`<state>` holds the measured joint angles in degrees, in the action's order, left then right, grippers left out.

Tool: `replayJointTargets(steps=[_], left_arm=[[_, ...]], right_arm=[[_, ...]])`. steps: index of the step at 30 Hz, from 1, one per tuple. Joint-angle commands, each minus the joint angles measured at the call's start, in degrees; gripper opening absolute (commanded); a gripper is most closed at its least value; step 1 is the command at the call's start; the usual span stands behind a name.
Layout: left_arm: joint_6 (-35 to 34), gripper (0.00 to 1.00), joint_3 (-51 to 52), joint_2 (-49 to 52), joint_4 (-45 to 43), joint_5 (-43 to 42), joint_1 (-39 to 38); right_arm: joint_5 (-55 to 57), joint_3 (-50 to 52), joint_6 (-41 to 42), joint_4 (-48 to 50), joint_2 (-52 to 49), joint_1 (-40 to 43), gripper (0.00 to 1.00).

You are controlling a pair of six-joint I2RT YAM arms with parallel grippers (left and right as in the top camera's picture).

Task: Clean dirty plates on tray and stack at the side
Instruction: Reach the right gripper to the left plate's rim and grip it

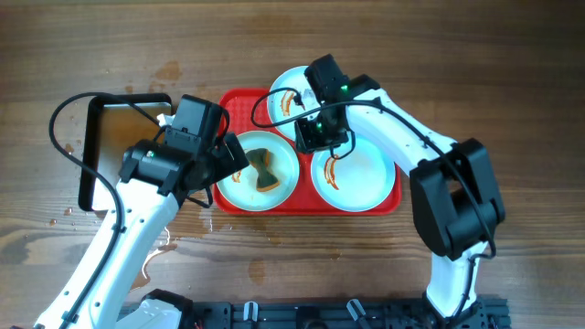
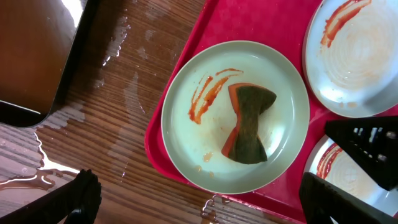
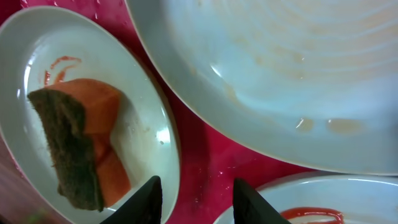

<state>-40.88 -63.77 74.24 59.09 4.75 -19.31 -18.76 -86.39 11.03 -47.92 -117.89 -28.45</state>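
The red tray point(image 1: 239, 103) holds three pale plates. The left plate point(image 1: 279, 187) carries an orange and dark green sponge point(image 1: 262, 170) and a sauce streak. The top plate point(image 1: 291, 84) and the right plate point(image 1: 361, 178) have sauce streaks. My left gripper point(image 1: 230, 164) is open and empty at the left plate's near-left rim, above that plate point(image 2: 273, 81) and the sponge point(image 2: 249, 124) in the left wrist view. My right gripper point(image 1: 322, 137) is open and empty low over bare tray point(image 3: 205, 155) between the plates, next to the sponge plate point(image 3: 149, 124).
A black-rimmed metal pan point(image 1: 87, 155) lies left of the tray, also in the left wrist view point(image 2: 31, 56). Water puddles point(image 2: 37, 168) spread on the wooden table by the pan and the tray's front-left edge. My right gripper's fingers point(image 2: 373, 146) show in the left wrist view.
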Motion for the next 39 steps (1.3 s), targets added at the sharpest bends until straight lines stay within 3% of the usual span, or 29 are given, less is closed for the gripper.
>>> replayJointTargets(steps=[1, 14, 25, 32, 39], left_arm=[[-0.48, 1.0, 0.0, 0.37, -0.35, -0.17, 0.48], [-0.28, 1.0, 0.0, 0.37, -0.31, -0.2, 0.48], [-0.31, 1.0, 0.0, 1.07, -0.31, -0.24, 0.46], [-0.31, 1.0, 0.0, 2.78, -0.28, -0.87, 0.42], [-0.28, 1.0, 0.0, 5.62, -0.31, -4.35, 0.42]], right_arm=[[0.94, -0.28, -0.5, 0.55, -2.32, -1.62, 0.38], [5.05, -0.26, -2.05, 0.5, -4.59, -4.11, 0.37], [5.46, -0.11, -2.03, 1.9, -4.59, -4.11, 0.22], [5.46, 2.01, -2.01, 4.46, -4.59, -4.11, 0.2], [6.19, 2.05, -1.88, 5.62, -4.59, -4.11, 0.11]])
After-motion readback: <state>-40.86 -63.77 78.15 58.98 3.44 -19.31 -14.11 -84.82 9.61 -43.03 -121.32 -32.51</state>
